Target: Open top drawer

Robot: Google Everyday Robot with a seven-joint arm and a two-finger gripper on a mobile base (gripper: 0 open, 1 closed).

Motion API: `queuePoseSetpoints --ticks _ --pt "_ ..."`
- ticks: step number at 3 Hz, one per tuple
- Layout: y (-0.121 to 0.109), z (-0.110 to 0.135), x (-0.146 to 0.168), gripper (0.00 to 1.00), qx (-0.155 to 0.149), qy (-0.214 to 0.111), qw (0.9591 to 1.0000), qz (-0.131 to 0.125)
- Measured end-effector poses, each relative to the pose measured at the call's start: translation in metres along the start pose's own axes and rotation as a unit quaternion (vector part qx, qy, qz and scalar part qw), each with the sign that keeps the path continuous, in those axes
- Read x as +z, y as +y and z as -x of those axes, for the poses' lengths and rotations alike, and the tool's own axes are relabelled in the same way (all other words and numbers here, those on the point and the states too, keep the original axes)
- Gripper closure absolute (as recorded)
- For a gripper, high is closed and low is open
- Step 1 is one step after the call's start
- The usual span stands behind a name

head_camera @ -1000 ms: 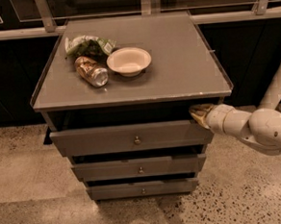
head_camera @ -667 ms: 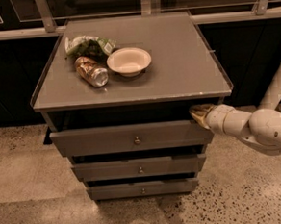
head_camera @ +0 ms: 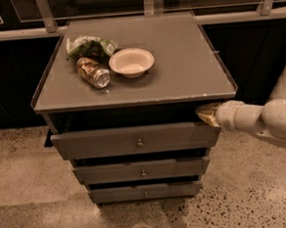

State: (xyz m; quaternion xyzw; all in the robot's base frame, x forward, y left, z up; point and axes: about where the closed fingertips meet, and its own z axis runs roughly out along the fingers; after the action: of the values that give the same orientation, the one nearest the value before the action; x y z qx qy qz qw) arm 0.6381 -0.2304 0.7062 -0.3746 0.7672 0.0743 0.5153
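Hand [head_camera: 207, 114] at the upper right corner of the top drawer [head_camera: 101, 142].
Reaches in from the right, tucked just under the table [head_camera: 184, 69] edge; shut, cannot tell whether gripping anything. Beside it, topmost and widest of three grey fronts, knob [head_camera: 140, 143] at centre. Up top: bowl [head_camera: 131, 62], tipped can [head_camera: 93, 72], crumpled bag [head_camera: 90, 45].

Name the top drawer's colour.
The top drawer is matte grey, camera view; gripper at its right end.

gripper [head_camera: 207, 114] — at top drawer [head_camera: 110, 141] right upper corner | bowl [head_camera: 131, 62] right of can [head_camera: 93, 72] on cabinet top [head_camera: 189, 68]
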Motion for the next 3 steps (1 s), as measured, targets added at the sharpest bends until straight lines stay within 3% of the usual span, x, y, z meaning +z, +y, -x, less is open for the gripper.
queuePoseSetpoints --ticks 1,2,3 --pt "0.005 -0.015 -0.038 1.0 0.027 0.025 0.9983 0.044" --pt "0.029 -0.016 -0.041 1.0 0.029 0.028 0.9951 0.091" --pt "0.029 -0.016 -0.041 1.0 0.029 0.028 0.9951 0.091"
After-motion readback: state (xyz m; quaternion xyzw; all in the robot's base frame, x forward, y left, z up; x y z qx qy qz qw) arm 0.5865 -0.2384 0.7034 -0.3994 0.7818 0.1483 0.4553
